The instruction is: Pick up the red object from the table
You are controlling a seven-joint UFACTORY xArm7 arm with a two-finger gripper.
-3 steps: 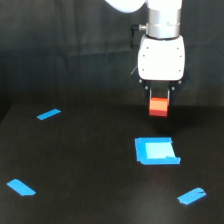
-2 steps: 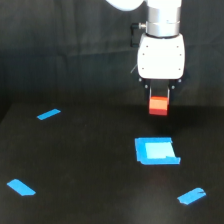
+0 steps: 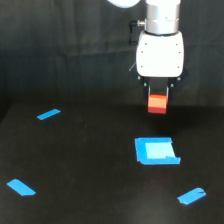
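The pincer [image 3: 158,97] is gripping the red object [image 3: 157,104], holding it suspended above the tabletop [image 3: 90,165], behind the blue square patch [image 3: 156,151].

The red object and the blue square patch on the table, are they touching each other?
Apart. In the exterior view the red object hangs in the gripper, and black table shows between it and the blue square patch below.

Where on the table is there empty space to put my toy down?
The widest bare stretch of the table lies between the two blue strips and the blue square patch. It is busier near that patch, below the gripper holding the red object.
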